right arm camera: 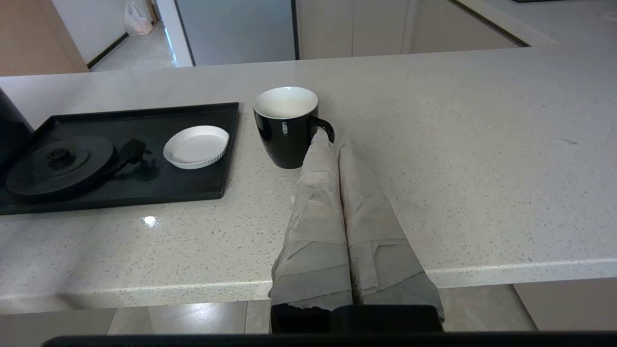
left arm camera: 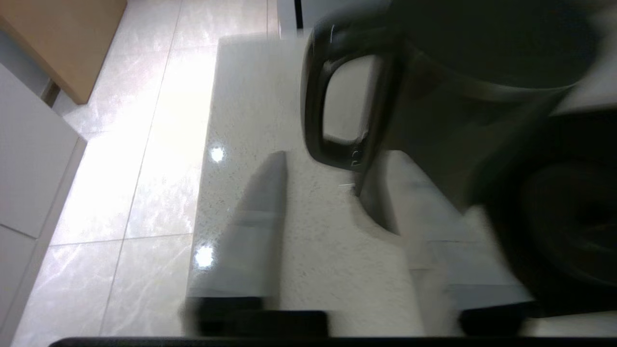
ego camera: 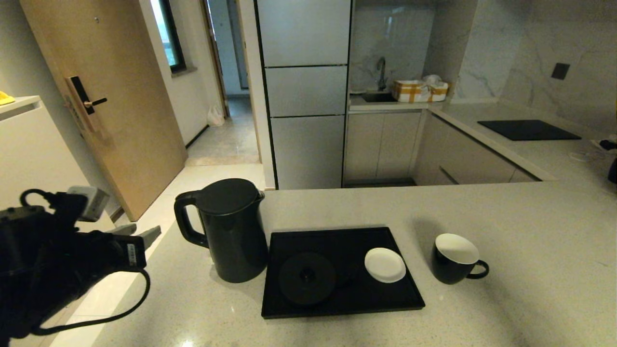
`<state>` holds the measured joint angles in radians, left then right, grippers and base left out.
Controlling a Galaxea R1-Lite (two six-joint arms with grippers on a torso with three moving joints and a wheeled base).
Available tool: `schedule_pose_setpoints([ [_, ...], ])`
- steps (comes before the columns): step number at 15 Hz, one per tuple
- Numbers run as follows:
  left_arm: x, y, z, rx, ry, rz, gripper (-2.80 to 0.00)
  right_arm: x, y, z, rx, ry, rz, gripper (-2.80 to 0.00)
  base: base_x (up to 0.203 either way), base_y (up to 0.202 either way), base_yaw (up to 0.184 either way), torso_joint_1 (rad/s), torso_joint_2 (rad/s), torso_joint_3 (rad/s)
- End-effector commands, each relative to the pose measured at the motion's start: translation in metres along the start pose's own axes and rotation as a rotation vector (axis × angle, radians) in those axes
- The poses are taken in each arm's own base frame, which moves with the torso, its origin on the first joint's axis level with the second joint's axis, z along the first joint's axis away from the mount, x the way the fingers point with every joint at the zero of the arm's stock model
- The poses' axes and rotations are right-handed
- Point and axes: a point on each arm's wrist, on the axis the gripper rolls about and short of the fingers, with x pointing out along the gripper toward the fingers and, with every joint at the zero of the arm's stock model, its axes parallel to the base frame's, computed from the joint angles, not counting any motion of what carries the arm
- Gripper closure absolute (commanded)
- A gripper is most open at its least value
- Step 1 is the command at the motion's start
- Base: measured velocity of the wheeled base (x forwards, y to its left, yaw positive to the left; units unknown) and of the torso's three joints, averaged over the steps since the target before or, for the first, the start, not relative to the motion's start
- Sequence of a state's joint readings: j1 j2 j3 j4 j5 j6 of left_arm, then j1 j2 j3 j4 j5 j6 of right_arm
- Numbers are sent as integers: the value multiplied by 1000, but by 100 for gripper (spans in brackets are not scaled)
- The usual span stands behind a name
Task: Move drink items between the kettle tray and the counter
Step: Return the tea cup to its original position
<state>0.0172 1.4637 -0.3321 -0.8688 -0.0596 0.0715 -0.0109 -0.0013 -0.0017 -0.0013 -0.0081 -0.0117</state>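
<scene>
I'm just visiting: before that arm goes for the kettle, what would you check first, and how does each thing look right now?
1. Kettle upright on the counter, left of the tray: ok.
2. Kettle handle faces the left gripper: ok.
3. Left gripper open, nothing in it, short of the handle: ok.
4. Round base on the tray free for the kettle: ok.
5. Saucer free for the cup, which stands on the counter right of the tray: ok.
6. Right gripper shut, well back from the cup: ok.
</scene>
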Motion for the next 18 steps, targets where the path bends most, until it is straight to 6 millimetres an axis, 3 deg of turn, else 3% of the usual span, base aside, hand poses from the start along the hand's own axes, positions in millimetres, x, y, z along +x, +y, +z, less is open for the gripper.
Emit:
schedule_pose_setpoints([
  [1, -79, -2, 37, -30, -137, 5, 0, 0, 0, 0, -1, 0, 1, 0, 0, 0, 0, 0, 0, 0],
  [3, -149, -5, 58, -97, -105, -20, 0, 0, 0, 0, -1, 0, 1, 0, 0, 0, 0, 0, 0, 0],
  [5, -241, -11, 64, -147, -146, -32, 0, 0, 0, 0, -1, 0, 1, 0, 0, 0, 0, 0, 0, 0],
  [6, -281, -16, 51, -161, -162, -27, 0, 0, 0, 0, -1, 0, 1, 0, 0, 0, 0, 0, 0, 0],
  [7, -308, -22, 32, -174, -132, -20, 0, 0, 0, 0, -1, 0, 2, 0, 0, 0, 0, 0, 0, 0],
  [9, -347, -30, 6, -219, -35, -20, 0, 0, 0, 0, -1, 0, 1, 0, 0, 0, 0, 0, 0, 0],
  [11, -357, -27, -7, -197, -41, -71, 0, 0, 0, 0, -1, 0, 2, 0, 0, 0, 0, 0, 0, 0],
  [14, -356, -27, -61, -152, -75, -90, 0, 0, 0, 0, -1, 0, 1, 0, 0, 0, 0, 0, 0, 0],
  [16, -330, -26, -79, -169, -54, -72, 0, 0, 0, 0, -1, 0, 1, 0, 0, 0, 0, 0, 0, 0],
  [18, -286, -23, -85, -175, -97, -59, 0, 0, 0, 0, -1, 0, 1, 0, 0, 0, 0, 0, 0, 0],
])
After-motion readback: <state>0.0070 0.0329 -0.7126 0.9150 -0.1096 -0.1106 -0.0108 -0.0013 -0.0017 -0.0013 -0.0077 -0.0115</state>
